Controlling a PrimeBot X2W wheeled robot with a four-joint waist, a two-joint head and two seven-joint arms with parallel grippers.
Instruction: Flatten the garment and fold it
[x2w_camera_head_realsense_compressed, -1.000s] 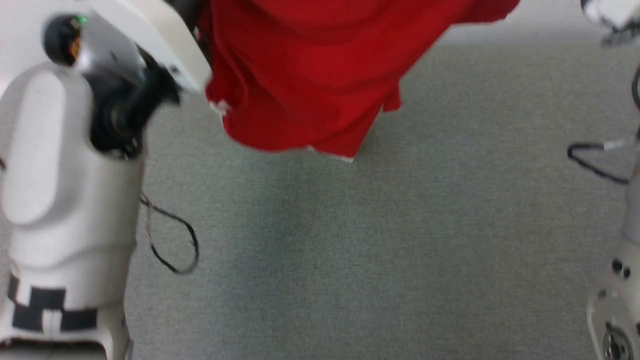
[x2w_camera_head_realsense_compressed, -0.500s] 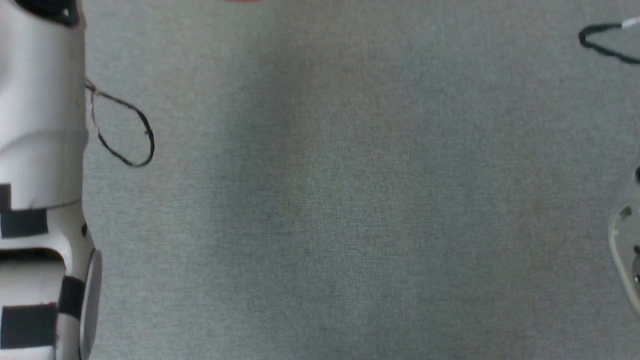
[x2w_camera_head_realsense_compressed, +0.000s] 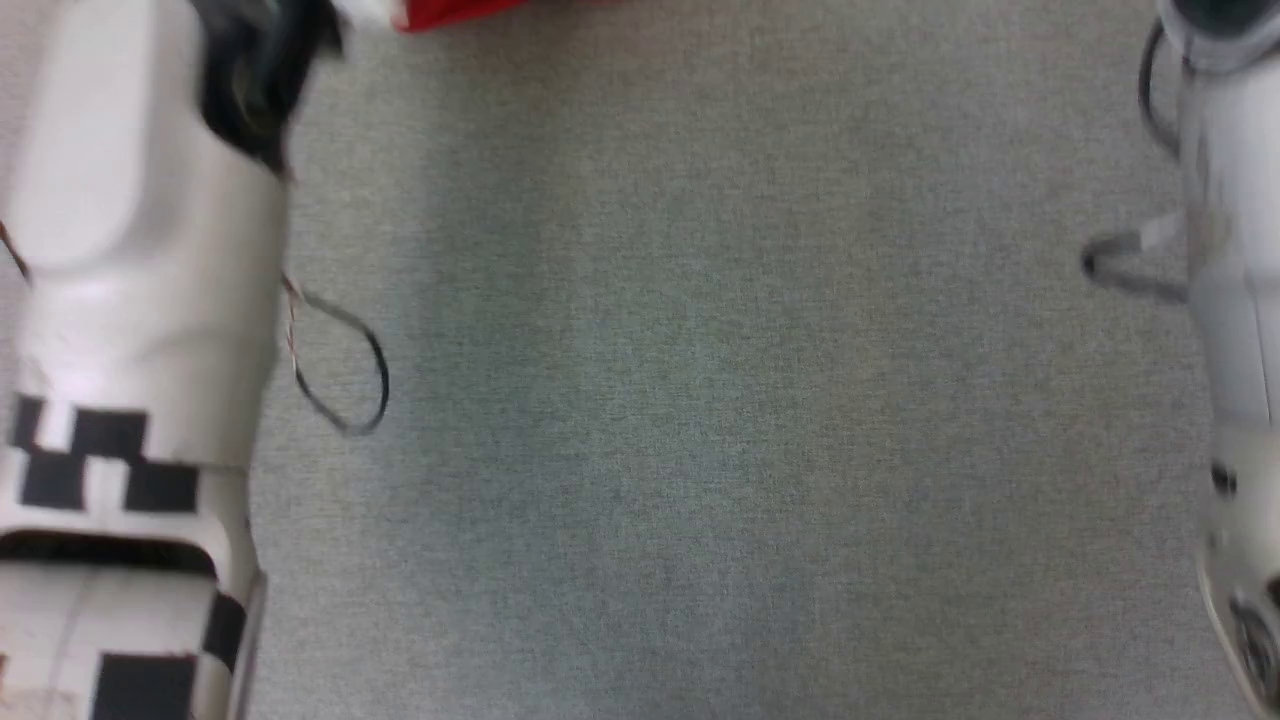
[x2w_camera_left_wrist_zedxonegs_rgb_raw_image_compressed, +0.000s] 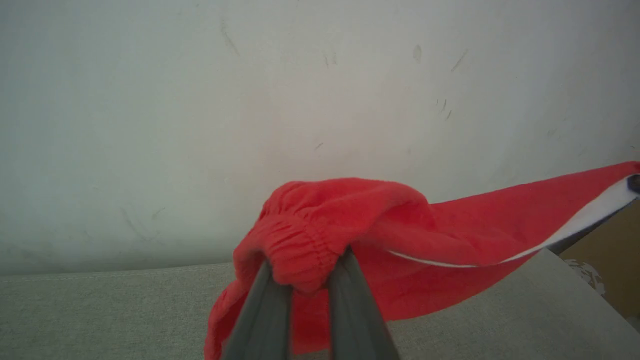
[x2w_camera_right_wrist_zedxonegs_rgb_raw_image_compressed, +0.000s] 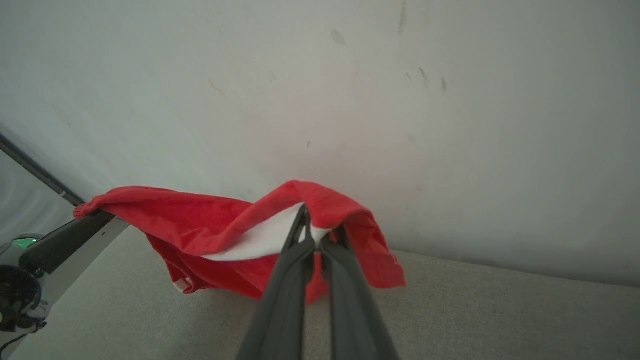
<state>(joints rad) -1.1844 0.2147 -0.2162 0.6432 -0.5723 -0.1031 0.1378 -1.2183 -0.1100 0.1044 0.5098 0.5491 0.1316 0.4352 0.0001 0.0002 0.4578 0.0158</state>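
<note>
The garment is bright red cloth with a white band, held in the air above the grey table and stretched between both grippers. In the left wrist view my left gripper is shut on its gathered elastic edge. In the right wrist view my right gripper is shut on a fold where the white band shows. From there the garment runs left to the other arm's dark fingers. In the head view a sliver of the garment shows at the top edge.
A scuffed white wall stands close behind the table. My pale left forearm and right forearm flank the head view, with a black cable loop beside the left one. A brown surface lies past the table's right edge.
The head view has shifted. The garment filled its top a second ago, slipped almost out half a second ago, and is now a sliver at the top edge.
</note>
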